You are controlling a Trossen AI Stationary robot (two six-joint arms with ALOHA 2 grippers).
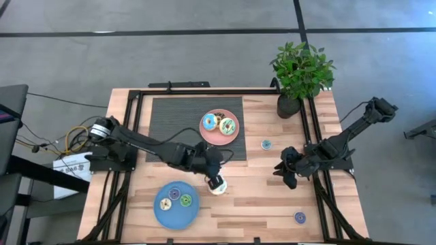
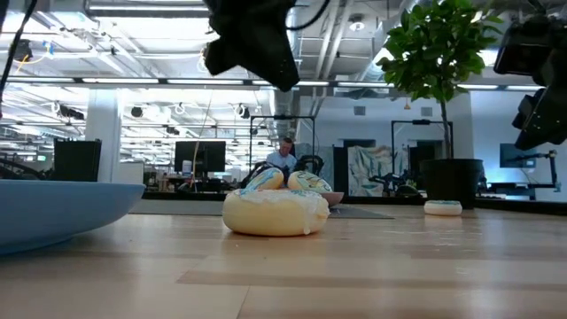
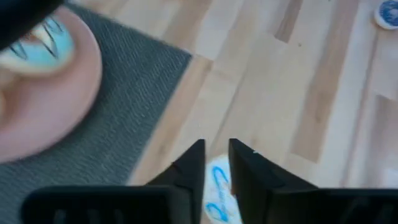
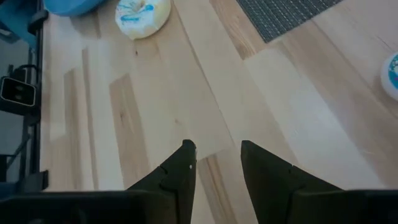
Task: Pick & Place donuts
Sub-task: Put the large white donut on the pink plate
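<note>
A cream donut with blue drizzle [image 1: 218,185] [image 2: 275,213] lies flat on the wood. My left gripper [image 1: 214,174] [image 3: 216,152] hangs well above it, clear of it in the low view, fingers a narrow gap apart; the donut [image 3: 219,190] shows through that gap. Three donuts [image 1: 210,122] [image 1: 227,126] lie on the pink plate [image 1: 212,139]. Three small ones [image 1: 174,193] lie on the blue plate [image 1: 174,216]. Two small loose donuts [image 1: 266,144] [image 1: 300,217] lie on the table. My right gripper [image 1: 286,178] [image 4: 217,155] waits open at the right side, over bare wood.
A dark ribbed mat [image 1: 177,119] lies under the pink plate at the far middle. A potted plant [image 1: 300,75] stands at the far right corner. Black frame rails [image 1: 136,129] run along both table sides. Bare wood lies between the two grippers.
</note>
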